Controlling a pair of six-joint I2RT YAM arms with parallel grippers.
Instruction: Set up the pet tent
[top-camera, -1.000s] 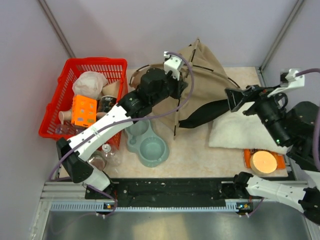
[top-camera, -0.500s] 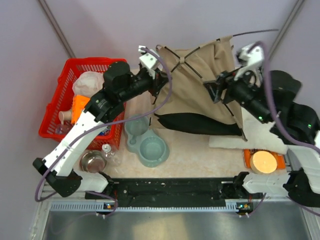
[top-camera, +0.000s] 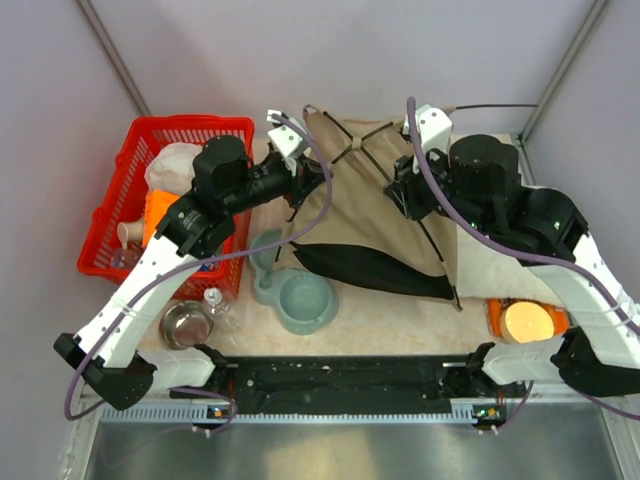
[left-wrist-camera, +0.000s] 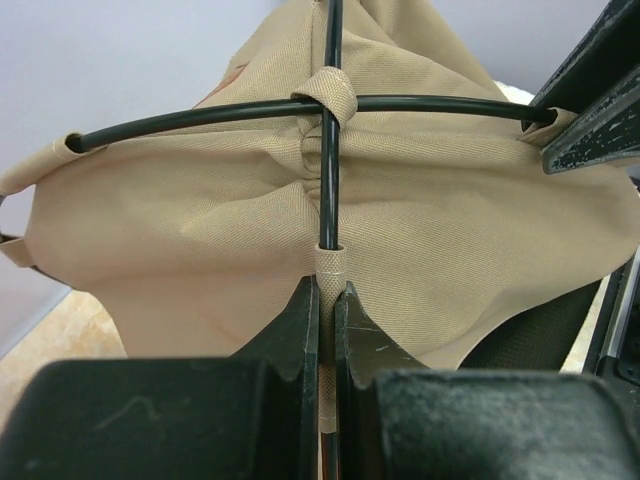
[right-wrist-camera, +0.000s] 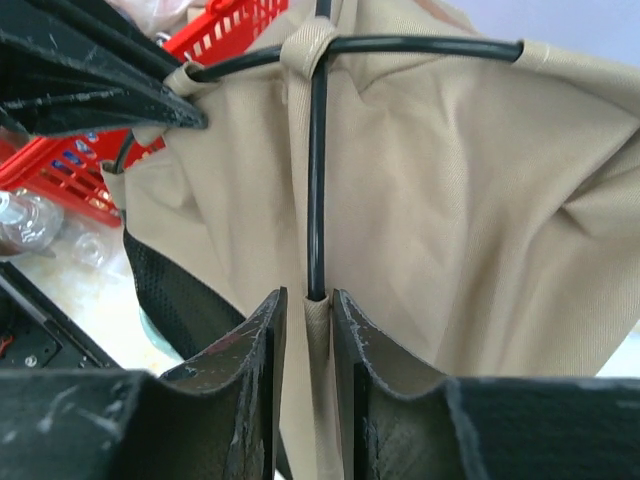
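One tent is seen at the far middle of the table, half raised, with its tan fabric sagging and its black lining shown along the near edge. Two poles are counted on it; they are crossed at the top, where they are tied by one fabric loop. One pole is run down into a sleeve, and the other pole is bowed across it.

Two grippers are placed on the tent. The left gripper is set on the tent's left side, and its jaws are pressed together on the sleeved end of a pole. The right gripper is set on the tent's right side; a sleeve and pole end are flanked closely by its jaws, but they are not yet pinched.

Left of the tent, one red basket filled with oddments is found. In front of the tent, one grey-green feeder with two bowls is placed, and left of that one steel bowl and one clear bottle. Under the tent's right edge one white cushion is spread, and one orange tub is set in front of it.
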